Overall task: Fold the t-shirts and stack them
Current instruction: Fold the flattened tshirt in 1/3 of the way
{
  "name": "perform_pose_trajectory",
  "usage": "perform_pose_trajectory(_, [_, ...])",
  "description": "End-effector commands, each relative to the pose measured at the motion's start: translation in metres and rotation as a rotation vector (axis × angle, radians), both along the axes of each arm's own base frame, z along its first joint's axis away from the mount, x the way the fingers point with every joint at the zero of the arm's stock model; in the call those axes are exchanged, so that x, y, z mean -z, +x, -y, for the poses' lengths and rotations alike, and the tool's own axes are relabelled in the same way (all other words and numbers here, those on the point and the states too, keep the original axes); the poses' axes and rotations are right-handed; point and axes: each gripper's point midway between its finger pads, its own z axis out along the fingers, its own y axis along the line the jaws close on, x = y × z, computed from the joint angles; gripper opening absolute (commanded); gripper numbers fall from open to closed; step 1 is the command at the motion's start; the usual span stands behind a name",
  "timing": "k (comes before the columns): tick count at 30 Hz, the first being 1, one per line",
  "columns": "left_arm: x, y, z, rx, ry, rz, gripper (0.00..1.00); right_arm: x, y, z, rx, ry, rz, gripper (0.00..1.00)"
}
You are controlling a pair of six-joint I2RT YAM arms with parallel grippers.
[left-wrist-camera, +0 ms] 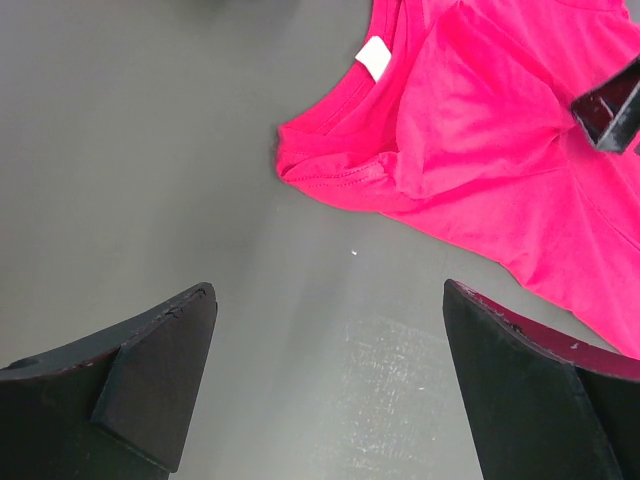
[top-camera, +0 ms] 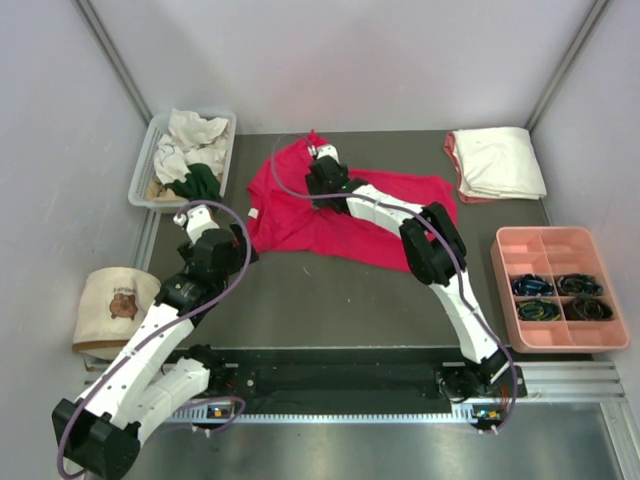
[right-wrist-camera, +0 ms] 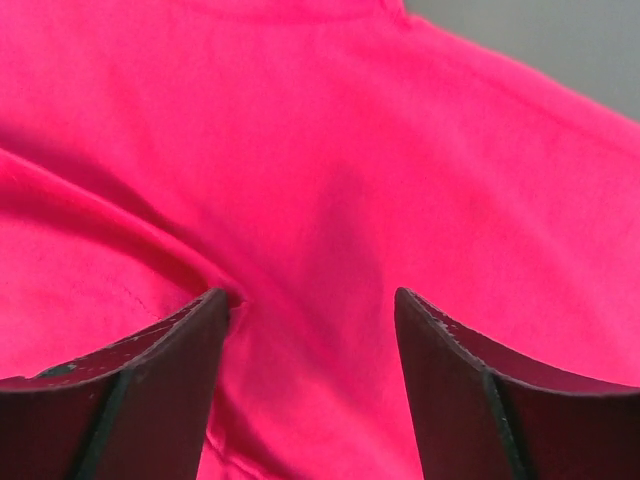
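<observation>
The red t-shirt [top-camera: 340,215] was laid unfolded on the table [top-camera: 300,300], right fingers [right-wrist-camera: 170,350] parted over it, left fingers [left-wrist-camera: 160,360] wide and empty, so an edge probably needed to be gripped next.

Dark grey table [top-camera: 330,300], strewn with laundry.
Bears a rumpled red t-shirt [top-camera: 300,215] mid-table, a folded shirt stack [top-camera: 497,162] far right, a clear bin [top-camera: 145,170] of crumpled shirts [top-camera: 195,130] far left, a pink compartment tray [top-camera: 560,240] near right, and a bear-print bag [top-camera: 115,305] at the left edge.

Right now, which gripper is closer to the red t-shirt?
Right. The right gripper is open directly over the red t-shirt; the left gripper hangs open over bare table beside its collar.
</observation>
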Motion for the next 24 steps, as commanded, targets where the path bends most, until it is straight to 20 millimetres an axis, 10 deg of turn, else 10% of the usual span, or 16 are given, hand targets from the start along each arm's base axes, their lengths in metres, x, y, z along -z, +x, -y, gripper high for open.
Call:
perform_pose_trajectory(1, [-0.001,0.005,0.003,0.001,-0.014,0.022,0.99,-0.079,0.000,-0.018,-0.097,0.152,0.113,0.69])
perform_pose_trajectory(16, [0.003,0.006,0.003,0.004,-0.006,0.019,0.99,-0.153,-0.051,-0.068,-0.358,0.339,0.139,0.86])
perform_pose_trajectory(24, [0.018,0.027,0.012,0.032,0.029,0.016,0.99,-0.148,-0.073,0.006,-0.136,0.233,0.166,0.87])
